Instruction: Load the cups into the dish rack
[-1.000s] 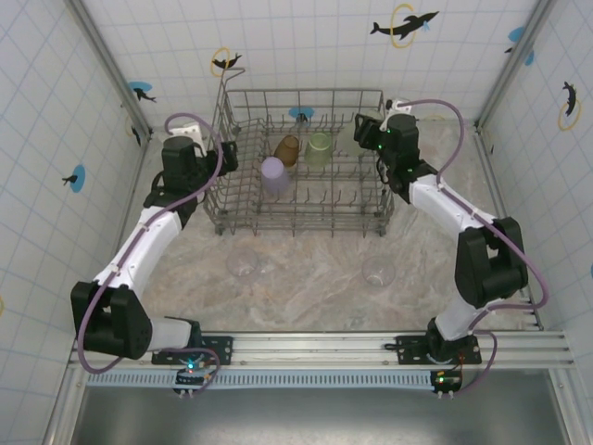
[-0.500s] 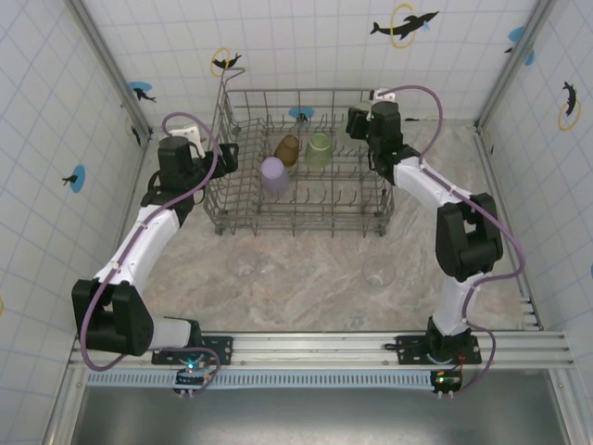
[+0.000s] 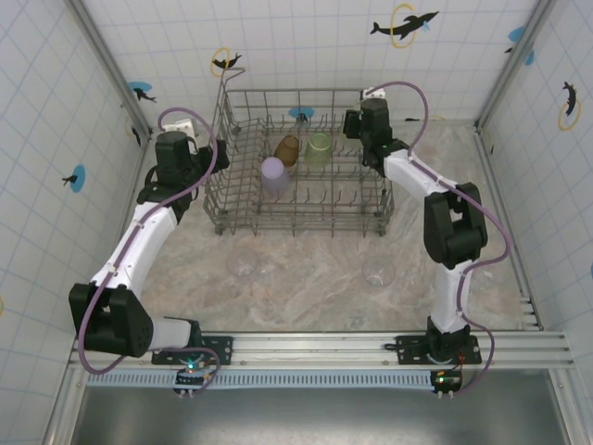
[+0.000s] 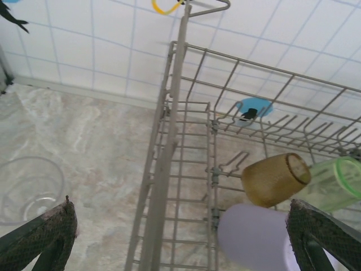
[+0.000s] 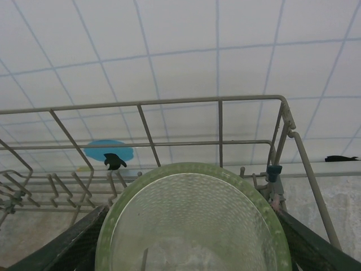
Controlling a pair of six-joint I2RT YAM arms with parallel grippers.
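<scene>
Green cup (image 5: 194,214) is sitting gripped in the right gripper (image 5: 189,248) by the rack (image 3: 296,225) far corner, left gripper (image 4: 180,237) hanging wide open; I'd be lowering it gently between tines.

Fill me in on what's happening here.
Two arms are loading cups into the dish rack. The right gripper holds a green cup at the rack's far right corner. The left gripper hangs open and empty over the rack's left edge. An amber cup, a lilac cup and a second green cup already lie in the rack; two clear cups wait on the table.
</scene>
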